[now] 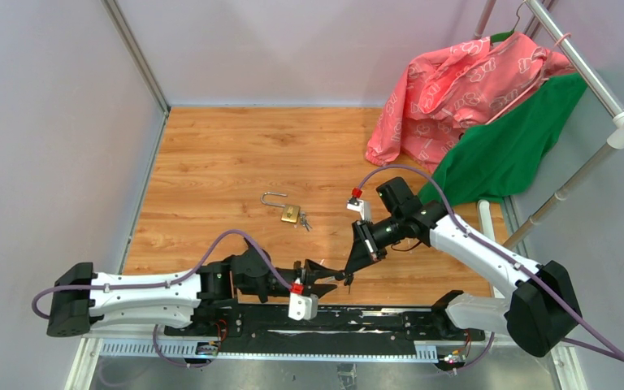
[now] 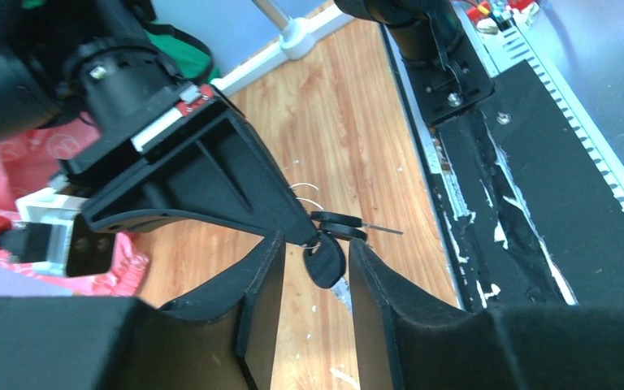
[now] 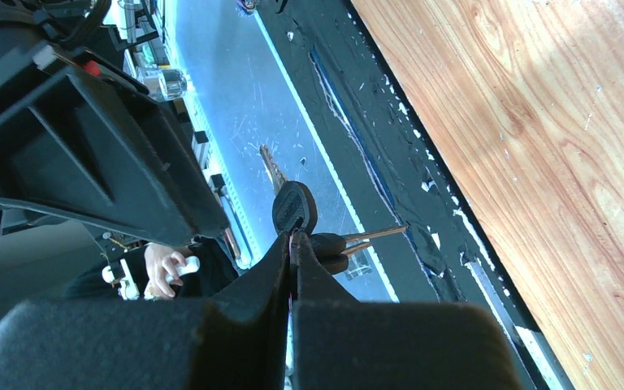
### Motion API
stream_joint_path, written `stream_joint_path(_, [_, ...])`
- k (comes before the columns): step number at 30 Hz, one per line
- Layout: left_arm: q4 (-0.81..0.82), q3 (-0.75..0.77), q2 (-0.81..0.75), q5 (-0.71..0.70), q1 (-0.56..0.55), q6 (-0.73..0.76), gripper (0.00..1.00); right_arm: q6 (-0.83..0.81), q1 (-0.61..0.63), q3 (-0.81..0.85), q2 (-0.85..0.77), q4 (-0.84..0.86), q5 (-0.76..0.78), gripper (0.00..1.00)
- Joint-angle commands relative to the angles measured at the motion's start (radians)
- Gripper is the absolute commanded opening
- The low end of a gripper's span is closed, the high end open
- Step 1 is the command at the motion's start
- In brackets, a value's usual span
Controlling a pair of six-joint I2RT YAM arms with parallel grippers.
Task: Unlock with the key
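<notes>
Your right gripper [image 3: 291, 244] clenches the key bunch [image 3: 329, 248], frame centre. Your left gripper [image 2: 315, 264] has its jaws parted around one black key head [image 2: 326, 260].

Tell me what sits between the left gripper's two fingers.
A black-headed key, pinched by the shut right gripper, hangs between the left gripper's fingers; the left wrist view shows it.

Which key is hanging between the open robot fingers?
The black-headed key dangling down inside the left gripper. The other keys of the key bunch, held by the right gripper, stick out sideways.
</notes>
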Motion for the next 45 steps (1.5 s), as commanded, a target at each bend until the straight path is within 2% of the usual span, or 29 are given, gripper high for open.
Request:
stream_joint_path(1, [-0.006,-0.027,-0.09,-0.035,-0.014,-0.002,0.41,0.002,0.011,0.006,-0.014,-0.008,0.002,0.0])
stream_joint_path(7, [-0.044,-0.067,-0.168,-0.083,-0.018,-0.032,0.44,0.039,0.008,0.026,-0.043,0.034,-0.025,0.0])
stream_joint_path(13, [-0.043,-0.065,-0.139,-0.098,-0.026,-0.047,0.44,0.094,-0.027,0.057,-0.068,0.041,-0.04,0.0])
stream_joint_path(24, [-0.034,-0.063,-0.116,-0.285,-0.03,-0.018,0.43,0.123,-0.041,0.056,-0.09,0.043,-0.042,0.0])
stream_joint_path(29, [-0.036,-0.059,-0.084,-0.303,-0.03,-0.018,0.42,0.128,-0.041,0.054,-0.091,0.044,-0.037,0.0])
stream_joint_path(32, [-0.035,-0.048,-0.066,-0.304,-0.03,-0.018,0.33,0.129,-0.04,0.053,-0.091,0.044,-0.034,0.0])
stream_joint_path(36, [-0.037,-0.028,-0.057,-0.316,-0.03,-0.018,0.0,0.13,-0.04,0.045,-0.093,0.044,-0.022,0.0])
stream_joint_path(43, [-0.038,-0.02,-0.047,-0.342,-0.03,-0.045,0.0,0.1,-0.039,0.038,-0.097,0.007,0.041,0.0])
stream_joint_path(44, [-0.038,-0.018,-0.044,-0.348,-0.03,-0.052,0.0,0.087,-0.041,0.04,-0.097,-0.002,0.054,0.04])
stream_joint_path(45, [-0.039,-0.014,-0.041,-0.354,-0.03,-0.057,0.0,0.074,-0.04,0.045,-0.098,-0.009,0.066,0.15])
